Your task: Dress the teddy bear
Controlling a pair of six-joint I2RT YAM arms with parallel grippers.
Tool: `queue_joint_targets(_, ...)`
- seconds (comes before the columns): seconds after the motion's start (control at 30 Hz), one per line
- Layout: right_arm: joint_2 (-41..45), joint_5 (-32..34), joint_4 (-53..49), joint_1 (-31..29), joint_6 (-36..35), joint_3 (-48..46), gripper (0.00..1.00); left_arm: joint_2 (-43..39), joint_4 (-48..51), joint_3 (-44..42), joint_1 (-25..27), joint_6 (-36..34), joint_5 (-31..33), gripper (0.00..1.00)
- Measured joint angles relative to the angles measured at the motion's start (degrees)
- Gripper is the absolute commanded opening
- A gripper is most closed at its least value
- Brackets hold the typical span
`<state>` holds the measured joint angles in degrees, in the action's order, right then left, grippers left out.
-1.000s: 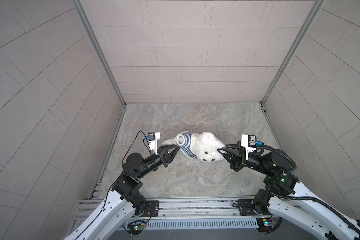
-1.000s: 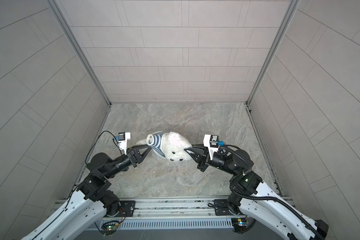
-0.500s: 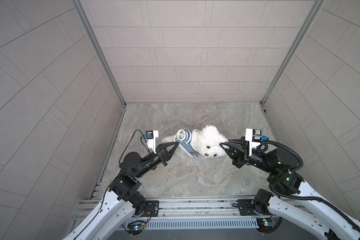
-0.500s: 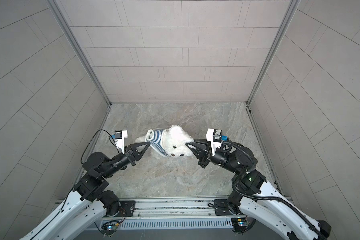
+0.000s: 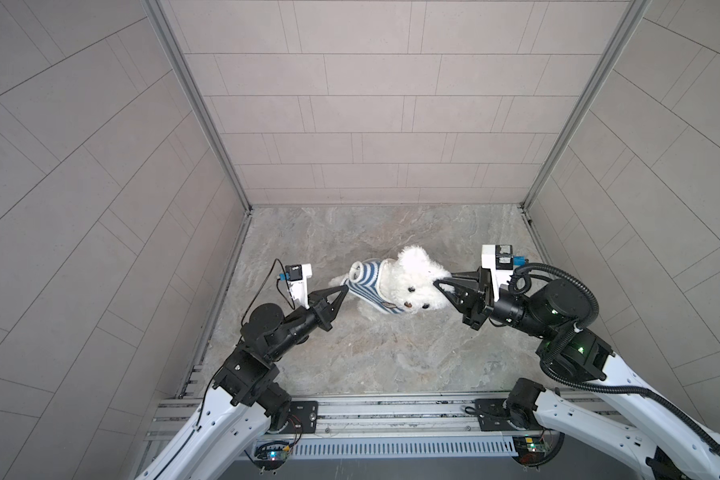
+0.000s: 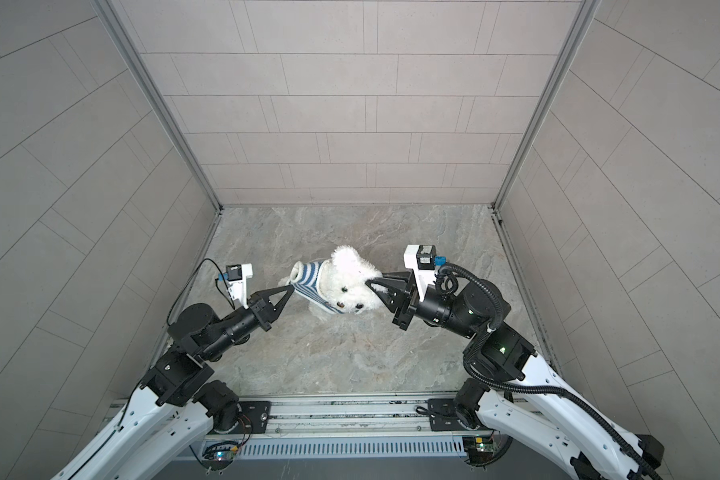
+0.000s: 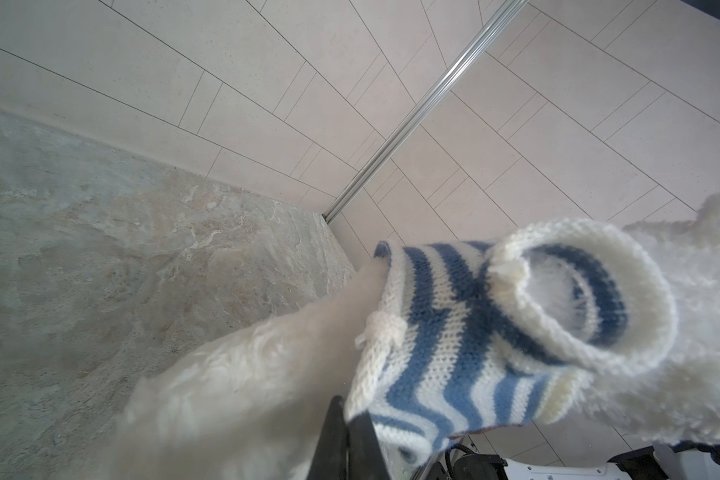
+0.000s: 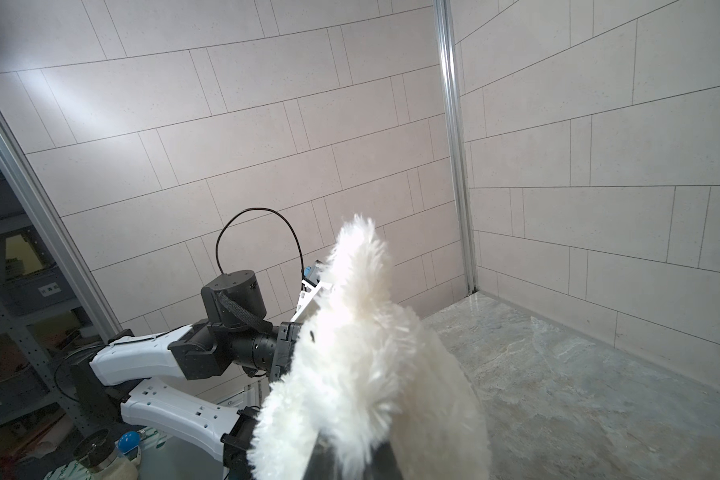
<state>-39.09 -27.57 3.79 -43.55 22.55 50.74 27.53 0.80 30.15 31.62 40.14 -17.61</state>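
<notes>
Here, teddy bear (image 5: pixel 416 282) hangs between left fingers (image 5: pixel 334 296) pinching shirt (image 5: pixel 368 283), right fingers (image 5: pixel 454 293) gripping it.

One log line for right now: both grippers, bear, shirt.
left gripper: shut on shirt hem | right gripper: shut on bear, head fur | shirt: on body, one cuff empty
</notes>
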Motion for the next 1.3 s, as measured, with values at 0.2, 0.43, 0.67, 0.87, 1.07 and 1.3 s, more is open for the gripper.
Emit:
queue_joint_targets(0.2,1.9,-0.3,-0.2,0.0,0.0,-0.6,0.0,-0.4,2.4,1.8,-0.4,-1.8,0.1,0.0)
queue_joint_targets(0.43,2.4,-0.5,0.9,0.0,0.4,-0.6,0.0,-1.7,2.5,1.6,-1.0,-1.8,-0.1,0.0)
queue_joint_targets(0.67,2.6,-0.5,2.4,0.0,0.8,-1.5,0.0,-3.7,1.6,-0.5,-1.3,-0.7,-0.1,0.0)
queue_joint_targets(0.87,2.6,-0.6,2.4,0.0,0.9,-2.1,0.0,-5.4,1.3,-2.9,-1.3,1.4,0.6,0.0)
queue_joint_targets(1.07,2.5,-1.0,2.4,0.0,0.9,-2.4,0.0,-6.8,0.7,-5.0,-1.3,4.5,2.1,0.0)
queue_joint_targets(1.3,1.0,-2.3,2.4,0.0,-0.1,-1.9,0.0,-6.0,-2.2,-5.7,-1.6,5.2,0.8,0.0)
